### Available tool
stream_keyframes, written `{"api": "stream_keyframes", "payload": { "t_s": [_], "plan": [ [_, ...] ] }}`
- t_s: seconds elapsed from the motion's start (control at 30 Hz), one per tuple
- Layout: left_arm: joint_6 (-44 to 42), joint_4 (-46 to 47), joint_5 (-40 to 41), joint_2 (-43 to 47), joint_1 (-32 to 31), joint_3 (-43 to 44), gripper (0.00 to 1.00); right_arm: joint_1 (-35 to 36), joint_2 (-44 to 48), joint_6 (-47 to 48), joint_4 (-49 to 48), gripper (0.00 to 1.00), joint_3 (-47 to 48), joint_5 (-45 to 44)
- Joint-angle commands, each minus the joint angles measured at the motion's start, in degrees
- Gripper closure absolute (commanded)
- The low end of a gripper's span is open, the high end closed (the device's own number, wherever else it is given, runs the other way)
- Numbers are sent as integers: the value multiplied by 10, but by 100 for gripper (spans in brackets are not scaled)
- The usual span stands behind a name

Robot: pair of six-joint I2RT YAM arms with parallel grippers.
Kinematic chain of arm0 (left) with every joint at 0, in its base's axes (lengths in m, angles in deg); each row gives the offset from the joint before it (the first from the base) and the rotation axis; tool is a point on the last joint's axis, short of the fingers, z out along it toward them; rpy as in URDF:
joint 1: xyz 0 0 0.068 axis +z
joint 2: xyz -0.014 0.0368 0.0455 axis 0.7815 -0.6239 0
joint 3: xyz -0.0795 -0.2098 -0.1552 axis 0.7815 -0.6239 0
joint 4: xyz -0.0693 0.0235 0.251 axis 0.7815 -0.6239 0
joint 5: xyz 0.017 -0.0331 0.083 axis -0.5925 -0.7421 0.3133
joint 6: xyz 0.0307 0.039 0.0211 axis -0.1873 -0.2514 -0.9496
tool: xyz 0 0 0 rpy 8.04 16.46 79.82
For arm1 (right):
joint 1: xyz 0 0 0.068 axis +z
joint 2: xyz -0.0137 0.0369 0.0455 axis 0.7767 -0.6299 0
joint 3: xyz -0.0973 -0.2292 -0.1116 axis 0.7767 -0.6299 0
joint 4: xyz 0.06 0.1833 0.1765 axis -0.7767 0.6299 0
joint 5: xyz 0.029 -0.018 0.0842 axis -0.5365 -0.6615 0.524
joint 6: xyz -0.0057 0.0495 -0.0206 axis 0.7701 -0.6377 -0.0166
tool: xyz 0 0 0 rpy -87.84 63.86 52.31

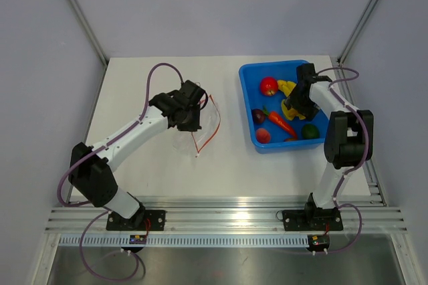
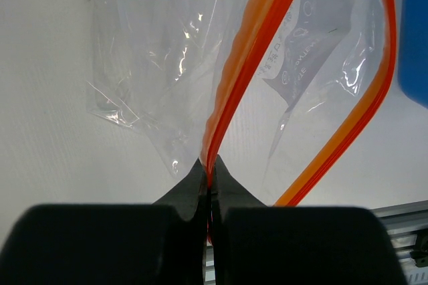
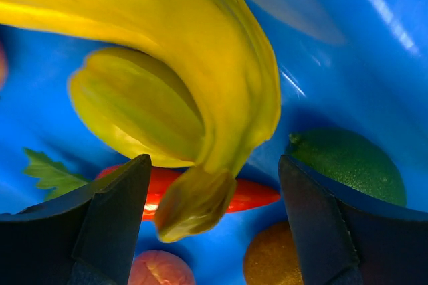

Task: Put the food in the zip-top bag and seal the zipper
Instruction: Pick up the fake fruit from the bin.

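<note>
Sensibly, the left gripper point(image 2: 208, 168) pinches the orange-red zipper strip point(image 2: 251, 51) so the crinkly clear plastic bag point(image 2: 154, 64) gapes; at its three o'clock, the right gripper point(image 3: 214, 164), wide open, straddles the curved yellow toy banana point(image 3: 227, 77) inside the blue plastic bin point(image 1: 249, 91).

Probably a robotics lab test cell: a plain white tabletop point(image 1: 221, 171) boxed by bare pale-grey wall panels point(image 1: 221, 4) from 9 round to 3 o'clock, slim metal corner struts point(image 1: 77, 11) at 11 and 1, a ribbed aluminium mounting rail point(image 1: 221, 213) at 6, and white robot arms point(image 1: 127, 141) bolted there.
</note>
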Motion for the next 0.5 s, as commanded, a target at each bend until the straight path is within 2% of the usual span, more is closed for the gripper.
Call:
{"api": "stream_keyframes", "payload": {
  "t_s": [0.0,0.07,0.1,0.2,0.23,0.4,0.47],
  "plan": [
    [-3,21,-5,-3,-1,24,100,-2,22,-16,-12,18,-12,14],
    [-3,20,-5,-1,-2,24,100,-2,27,-18,-21,30,-23,20],
    [-3,20,-4,-1,-2,23,100,-1,30,-19,-23,44,-26,20],
    [-3,18,-1,2,-2,21,100,-2,55,-21,-28,63,-34,11],
    [-3,17,-1,4,-2,21,100,-1,72,-17,-27,72,-36,9],
    [-3,18,1,6,-2,22,100,-1,121,-2,-20,84,-39,-14],
    [-4,18,2,5,-2,23,100,-2,140,6,-18,92,-41,-21]
  ]
}}
